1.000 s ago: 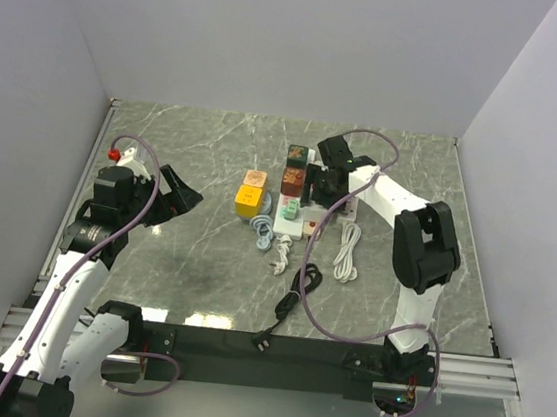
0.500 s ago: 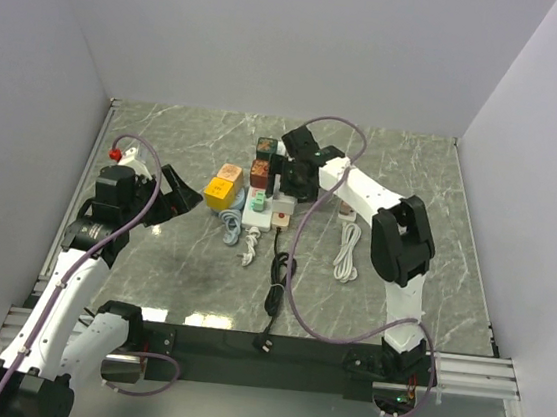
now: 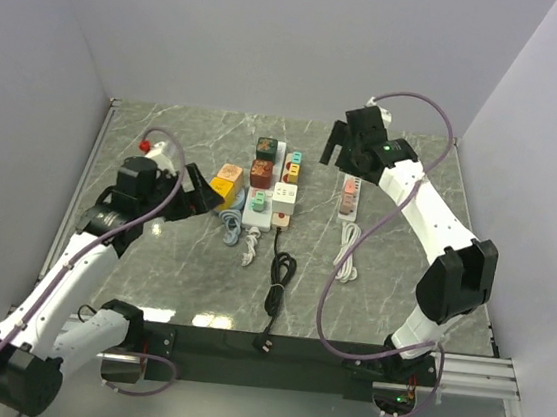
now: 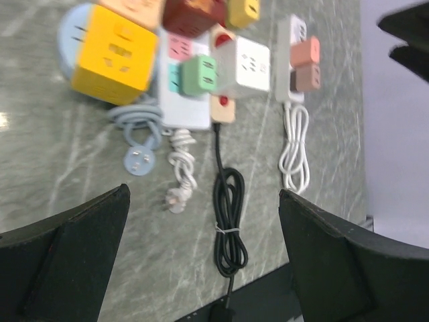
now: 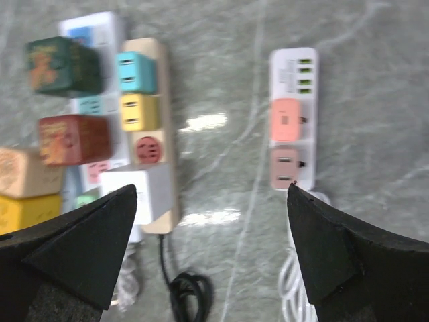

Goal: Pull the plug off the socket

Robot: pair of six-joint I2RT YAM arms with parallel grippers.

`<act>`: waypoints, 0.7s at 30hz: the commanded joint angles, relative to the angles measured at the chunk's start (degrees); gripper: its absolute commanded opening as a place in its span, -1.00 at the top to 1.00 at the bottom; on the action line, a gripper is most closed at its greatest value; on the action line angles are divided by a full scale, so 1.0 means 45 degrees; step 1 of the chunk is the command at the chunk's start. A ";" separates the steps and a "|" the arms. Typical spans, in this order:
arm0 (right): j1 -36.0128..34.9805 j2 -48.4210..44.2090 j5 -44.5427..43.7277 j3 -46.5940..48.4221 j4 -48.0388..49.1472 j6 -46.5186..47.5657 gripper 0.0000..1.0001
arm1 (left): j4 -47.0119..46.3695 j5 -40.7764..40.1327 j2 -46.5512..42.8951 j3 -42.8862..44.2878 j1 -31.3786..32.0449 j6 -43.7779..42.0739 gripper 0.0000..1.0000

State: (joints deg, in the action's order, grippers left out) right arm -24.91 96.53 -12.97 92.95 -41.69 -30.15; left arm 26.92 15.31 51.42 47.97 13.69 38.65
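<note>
From above, our right gripper (image 3: 343,147) hangs wide open and empty near the white power strip (image 3: 350,207), where the pink plug (image 3: 350,187) sits. Our left gripper (image 3: 198,192) is also wide open. The left wrist view shows the plug small and blocky. From the right wrist view we judge it light, rigid, smooth and snugly seated, so we should pinch its flat sides.
</note>
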 commanded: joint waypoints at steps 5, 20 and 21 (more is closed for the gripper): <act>0.1568 0.0285 0.0537 -0.1241 0.0104 0.0681 -0.93 | -0.1215 -0.2052 0.1948 0.1352 0.3184 0.0531 -0.99; 0.1804 0.2181 0.1749 -0.1748 0.0553 0.1662 -0.57 | -0.1685 -0.5003 0.4453 0.2486 0.6605 0.1820 -0.99; 0.1804 0.2220 0.1731 -0.1749 0.0593 0.1603 -0.55 | -0.1646 -0.5197 0.4395 0.2466 0.6586 0.1878 -0.99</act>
State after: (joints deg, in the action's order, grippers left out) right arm -16.64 105.95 -5.74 85.54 -41.04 -23.27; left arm 21.63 -4.05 72.10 56.29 42.96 45.39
